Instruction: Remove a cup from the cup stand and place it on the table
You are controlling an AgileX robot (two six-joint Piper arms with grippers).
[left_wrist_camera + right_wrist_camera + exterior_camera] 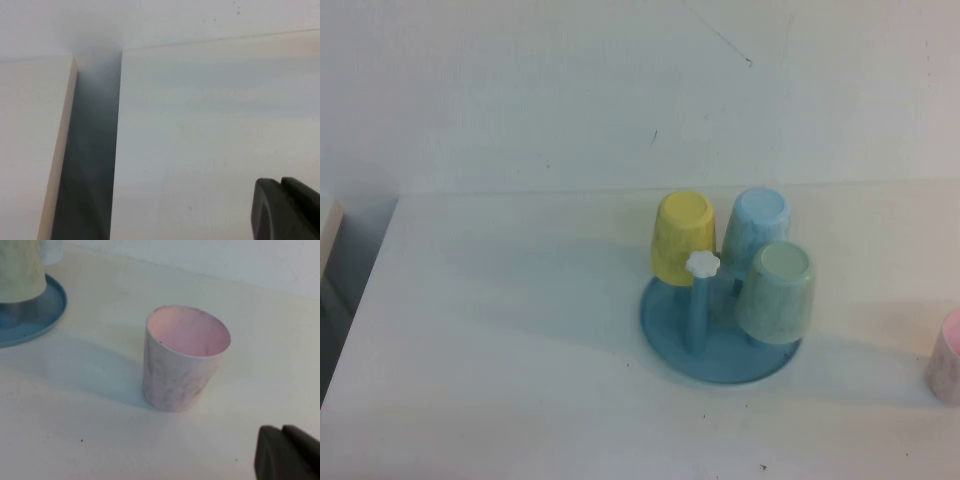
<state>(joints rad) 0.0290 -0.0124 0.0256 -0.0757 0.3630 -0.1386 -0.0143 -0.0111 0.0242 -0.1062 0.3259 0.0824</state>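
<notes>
White table (500, 330): cup (776, 292) mouth-up (axis upright).

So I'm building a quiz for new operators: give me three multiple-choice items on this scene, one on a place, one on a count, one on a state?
1. Where does the pale pink plastic tumbler stand?
A. on a peg
B. upright on the white tabletop, off the round blue plastic cup stand
C. inside the yellow cup

2. How many cups hang upside down on the stand?
A. one
B. three
C. five

3. How are the left gripper and right gripper?
A. both shut, holding nothing
B. both wide open
C. right holding a cup

Key: B, the right wrist view shows it mouth-up on the table; B, yellow tumbler, light blue tumbler, mint-green tumbler; A, each wrist view shows fingers together, empty.
</notes>
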